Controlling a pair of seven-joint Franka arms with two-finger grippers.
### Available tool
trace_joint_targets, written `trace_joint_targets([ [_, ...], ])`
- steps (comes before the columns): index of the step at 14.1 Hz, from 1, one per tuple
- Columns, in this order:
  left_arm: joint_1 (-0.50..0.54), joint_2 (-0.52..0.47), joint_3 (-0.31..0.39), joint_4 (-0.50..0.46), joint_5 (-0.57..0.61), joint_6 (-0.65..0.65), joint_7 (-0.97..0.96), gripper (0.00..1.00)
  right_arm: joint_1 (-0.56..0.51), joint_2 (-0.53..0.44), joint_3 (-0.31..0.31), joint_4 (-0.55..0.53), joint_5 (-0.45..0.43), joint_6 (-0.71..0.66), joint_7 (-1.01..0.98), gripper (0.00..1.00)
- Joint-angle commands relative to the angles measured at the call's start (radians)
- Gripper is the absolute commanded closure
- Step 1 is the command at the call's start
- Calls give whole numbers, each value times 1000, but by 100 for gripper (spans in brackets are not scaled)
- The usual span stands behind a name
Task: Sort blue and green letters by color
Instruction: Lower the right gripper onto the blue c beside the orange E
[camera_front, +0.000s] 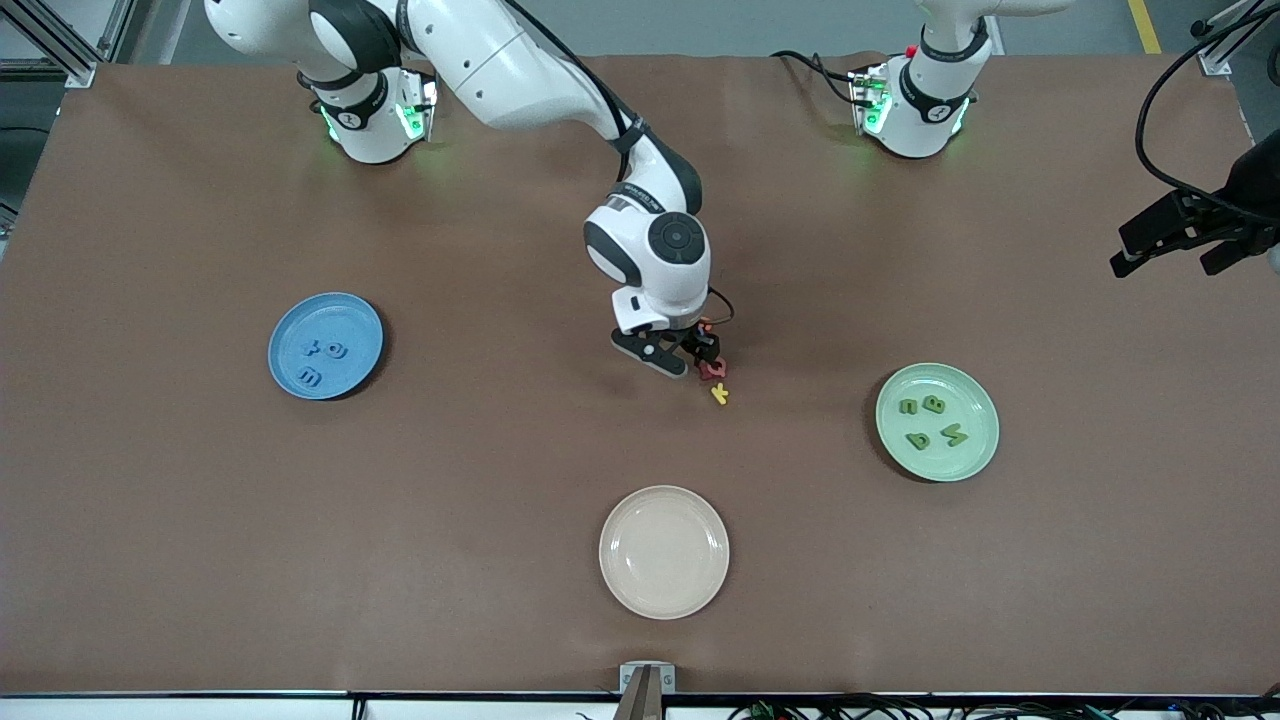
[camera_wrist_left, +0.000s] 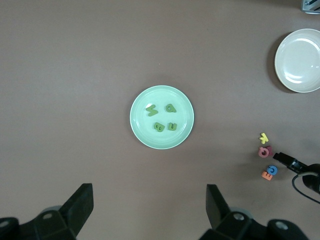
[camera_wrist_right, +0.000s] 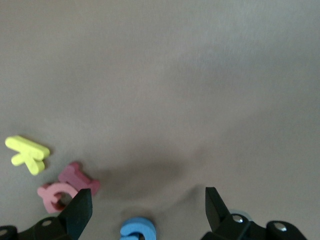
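Brown covering spreads across the whole bench (camera_front: 200, 520), with three plates set on it. Toward the right arm's end sits the blue plate (camera_front: 289, 327), carrying three blue letters (camera_front: 322, 357). Toward the left arm's end sits the pale green plate (camera_front: 983, 440), carrying four green letters (camera_front: 932, 421). A cream plate (camera_front: 664, 551) lies between them, nearer to the front camera. Mid-bench, the right gripper (camera_front: 682, 358) hangs low with its jaws spread wide; a fourth blue letter (camera_wrist_right: 137, 229) lies on the bench between them, not pinched. Just beside it lie a red letter (camera_wrist_right: 66, 189) and a yellow letter (camera_wrist_right: 27, 153), with an orange letter (camera_wrist_left: 267, 175) touching the blue one in the left wrist view. The left gripper (camera_front: 1180, 240) waits in the air at the left arm's end of the bench, jaws spread and holding nothing.
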Motion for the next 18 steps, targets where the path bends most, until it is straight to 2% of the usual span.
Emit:
trace_joint_targets([
  [1, -2, 7, 2, 22, 16, -9, 14, 1, 25, 26, -13, 36, 6, -21, 24, 0],
  [5, -2, 9, 2, 17, 17, -9, 12, 1, 39, 40, -14, 36, 5, -21, 49, 0],
  [14, -2, 10, 2, 11, 17, -9, 6, 1, 64, 40, -14, 36, 6, -23, 85, 10],
  [16, -2, 10, 2, 10, 17, -9, 5, 1, 64, 42, -14, 36, 5, -21, 85, 24],
  [18, -2, 10, 2, 10, 17, -9, 5, 1, 64, 40, -14, 34, -1, -21, 82, 53],
])
